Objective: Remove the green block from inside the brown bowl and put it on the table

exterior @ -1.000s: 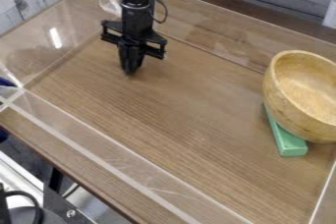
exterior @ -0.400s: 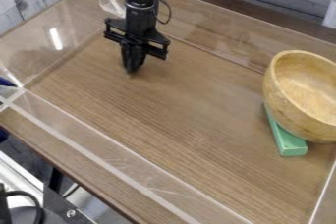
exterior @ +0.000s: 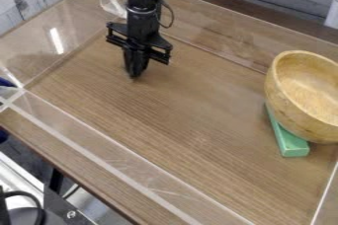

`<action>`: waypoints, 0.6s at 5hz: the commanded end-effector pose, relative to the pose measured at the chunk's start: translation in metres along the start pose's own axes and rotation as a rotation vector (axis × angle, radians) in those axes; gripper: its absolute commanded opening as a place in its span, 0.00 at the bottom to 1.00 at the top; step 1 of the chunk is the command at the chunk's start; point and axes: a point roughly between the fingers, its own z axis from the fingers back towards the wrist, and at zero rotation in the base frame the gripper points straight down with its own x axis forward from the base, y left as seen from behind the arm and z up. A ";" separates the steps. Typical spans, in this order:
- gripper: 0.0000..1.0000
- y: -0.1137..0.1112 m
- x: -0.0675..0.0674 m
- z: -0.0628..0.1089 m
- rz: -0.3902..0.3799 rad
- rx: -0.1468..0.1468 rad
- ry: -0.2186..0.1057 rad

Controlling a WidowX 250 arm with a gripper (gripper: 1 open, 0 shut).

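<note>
- the brown bowl (exterior: 306, 96) is cut off by the right edge of the picture, so its far right side is not visible.
- the green block (exterior: 288, 140) is partly hidden under the bowl; only its lower strip shows.
- the arm above the gripper (exterior: 137, 67) goes out of the picture at the top.
- the gripper fingertips are dark and too small to separate.
- the table (exterior: 145, 120) is cut at the right and bottom edges.
</note>
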 end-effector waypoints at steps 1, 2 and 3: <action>0.00 -0.003 0.003 0.020 0.003 0.006 -0.070; 0.00 -0.004 -0.002 0.018 0.033 0.008 -0.078; 0.00 -0.004 -0.007 0.016 0.064 0.009 -0.087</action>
